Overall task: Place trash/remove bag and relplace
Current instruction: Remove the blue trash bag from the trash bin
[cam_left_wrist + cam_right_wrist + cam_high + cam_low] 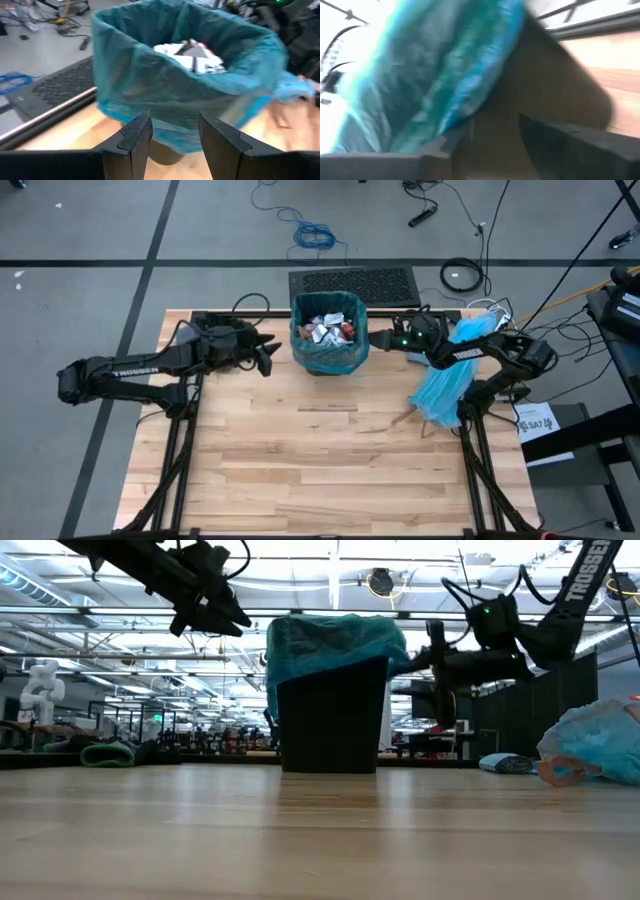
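Observation:
The black square bin [330, 720] stands at the middle of the table's far edge, lined with the dark teal bag [312, 348], whose rim folds down over the bin's walls [335, 640]. Small white and coloured trash scraps [328, 328] fill it, and they also show in the left wrist view [190, 55]. My left gripper [268, 360] hovers open just left of the bin, level with the bag's overhang [150, 85], fingers apart from it. My right gripper [375, 338] is open at the bin's right side, close against the bag's overhang [445, 75]. My right gripper comes level from the table's right at the bag's folded-down overhang [455, 117] on the bin's right wall. One finger [437, 150] stands right below the plastic's hem. Whether it touches the bag I cannot tell.
A paler sky-blue plastic bag [445, 385] [595, 740] lies crumpled near the table's right edge, beneath my right arm. A small brown scrap [405, 418] lies beside it. A black mat [352, 282] and cables lie on the floor beyond the far edge. Bare wood [320, 470] fills the near half.

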